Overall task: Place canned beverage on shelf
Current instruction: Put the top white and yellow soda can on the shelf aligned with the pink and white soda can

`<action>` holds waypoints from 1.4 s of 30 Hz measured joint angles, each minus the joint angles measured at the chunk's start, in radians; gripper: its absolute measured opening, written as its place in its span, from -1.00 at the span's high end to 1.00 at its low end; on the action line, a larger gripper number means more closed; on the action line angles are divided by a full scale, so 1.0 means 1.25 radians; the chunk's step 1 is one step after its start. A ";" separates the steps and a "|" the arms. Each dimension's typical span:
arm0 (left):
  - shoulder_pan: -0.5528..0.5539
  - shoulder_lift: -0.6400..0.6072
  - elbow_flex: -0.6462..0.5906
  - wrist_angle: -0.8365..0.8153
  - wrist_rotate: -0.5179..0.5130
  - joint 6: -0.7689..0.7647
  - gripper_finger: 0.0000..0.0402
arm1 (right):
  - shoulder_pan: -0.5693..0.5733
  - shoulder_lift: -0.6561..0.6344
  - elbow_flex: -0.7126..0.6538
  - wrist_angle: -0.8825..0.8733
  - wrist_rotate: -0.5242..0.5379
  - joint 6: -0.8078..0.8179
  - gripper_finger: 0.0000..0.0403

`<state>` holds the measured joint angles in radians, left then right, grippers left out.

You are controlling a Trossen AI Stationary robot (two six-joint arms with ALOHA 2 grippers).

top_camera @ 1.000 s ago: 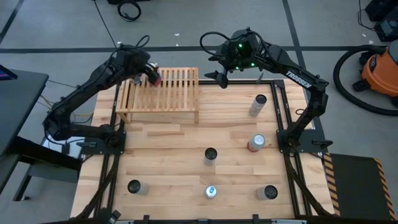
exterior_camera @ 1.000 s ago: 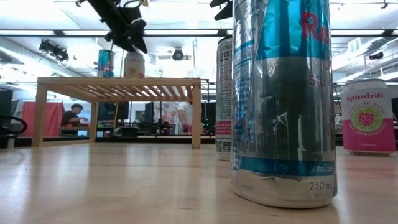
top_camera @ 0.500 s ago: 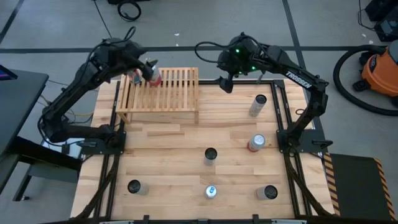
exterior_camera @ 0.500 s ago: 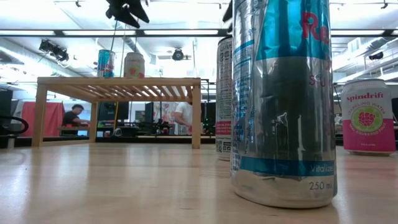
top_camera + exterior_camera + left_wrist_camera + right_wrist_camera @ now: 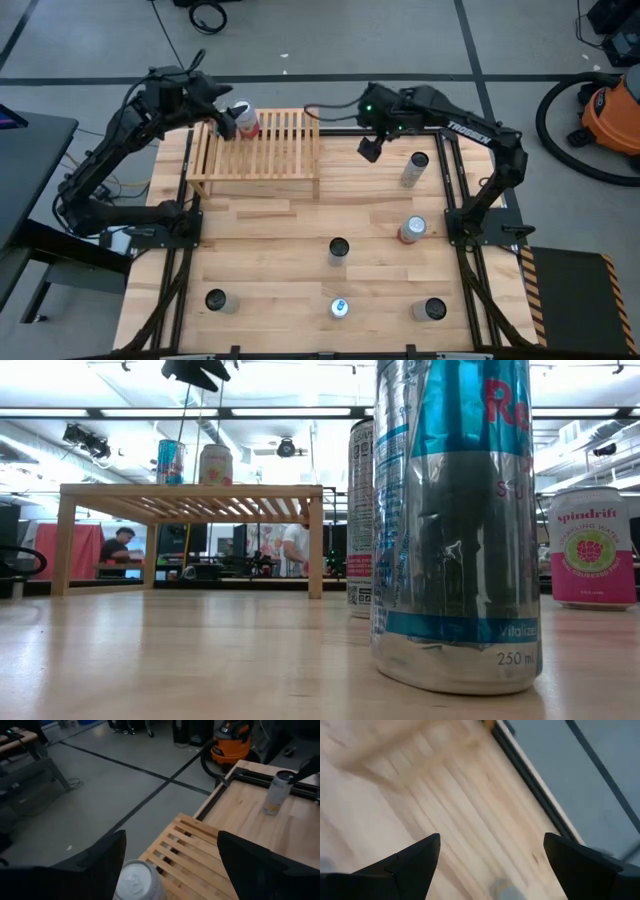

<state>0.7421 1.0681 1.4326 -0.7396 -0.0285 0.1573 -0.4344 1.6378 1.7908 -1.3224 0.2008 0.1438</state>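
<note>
Left gripper (image 5: 222, 122) is seen at the shelf's far-left corner, jaws spread and pinching nothing; in the left wrist view a silver-topped can (image 5: 137, 880) sits between and below the two dark fingers (image 5: 95, 865), apart from both. That pink-and-white can (image 5: 245, 120) stands upright on the shelf (image 5: 262, 150), at the far edge of the slats, just beside the left gripper. From the low view a second, blue-striped can (image 5: 170, 462) is seen upright on the shelf top just beside the pale one (image 5: 215, 464).

Right gripper (image 5: 369, 149) is held above the desk (image 5: 300, 260) just past the shelf's right end, jaws spread wide, nothing between them; wood planks, the black rail, grey floor and a blurred can are seen past its fingers (image 5: 415, 860) in the right wrist view.

Six more cans are left upright on the desk: one near the right rail (image 5: 414, 168), a red-and-white one (image 5: 411, 230), a dark-topped one mid-desk (image 5: 338, 250), and three along the near edge (image 5: 215, 300) (image 5: 339, 307) (image 5: 432, 310).
</note>
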 joint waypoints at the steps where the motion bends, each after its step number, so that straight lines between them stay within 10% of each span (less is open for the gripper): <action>1: 0.000 -0.008 0.000 -0.002 0.000 0.005 -0.56 | -0.002 -0.002 -0.021 0.001 0.012 0.012 -0.82; 21: -0.001 -0.043 0.000 -0.031 -0.001 0.008 -0.56 | -0.054 -0.420 -0.565 0.191 0.066 0.238 -0.82; 42: -0.001 -0.043 0.000 -0.029 -0.001 -0.012 -0.56 | -0.052 -0.580 -0.793 0.325 0.122 0.239 -0.82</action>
<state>0.7410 1.0138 1.4326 -0.7757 -0.0296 0.1417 -0.4992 0.9125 0.8001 -0.9161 0.3534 0.4431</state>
